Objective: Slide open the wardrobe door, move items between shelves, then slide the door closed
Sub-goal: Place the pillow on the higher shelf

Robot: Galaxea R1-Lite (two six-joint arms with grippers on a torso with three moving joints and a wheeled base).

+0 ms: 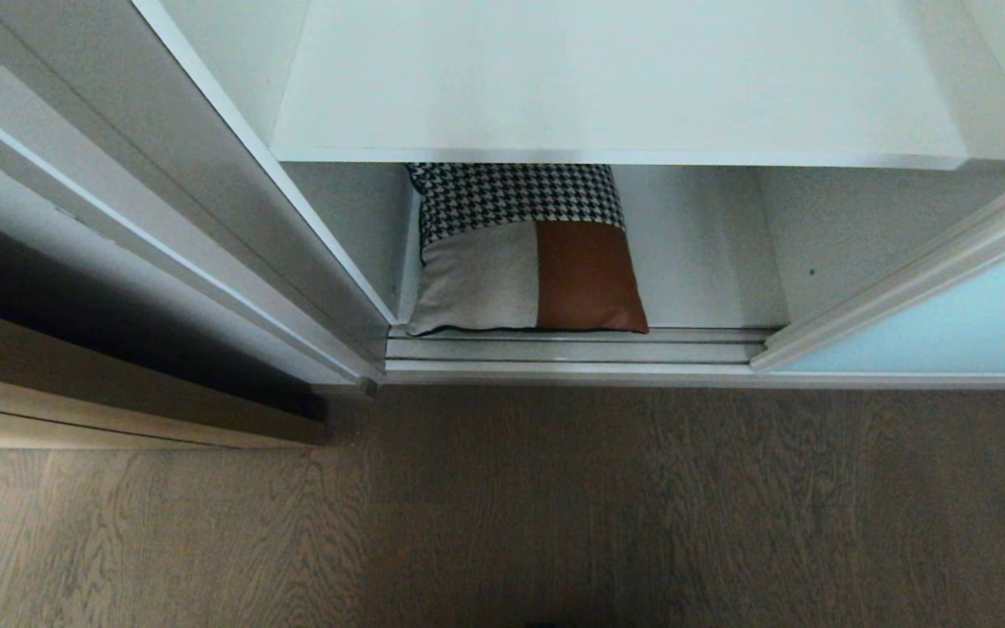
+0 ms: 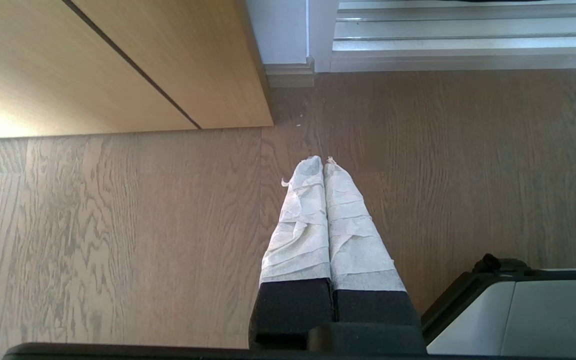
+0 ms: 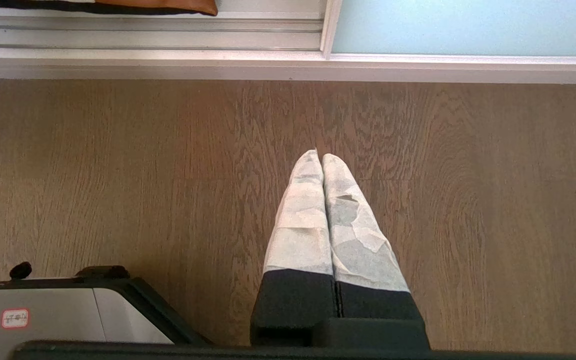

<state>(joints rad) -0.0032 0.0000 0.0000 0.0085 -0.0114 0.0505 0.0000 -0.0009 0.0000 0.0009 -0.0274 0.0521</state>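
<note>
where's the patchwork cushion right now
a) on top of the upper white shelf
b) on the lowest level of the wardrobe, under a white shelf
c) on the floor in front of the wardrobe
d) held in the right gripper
b: the cushion stands on the wardrobe's bottom level just behind the door track, under the white shelf.

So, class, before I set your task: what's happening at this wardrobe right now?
Nothing is being handled at the moment. The sliding door stands pushed to the right, leaving the wardrobe open. A patchwork cushion leans at the bottom of the wardrobe, under a bare white shelf. The left gripper and right gripper are both shut, empty, and pointing at the wooden floor in front.
</note>
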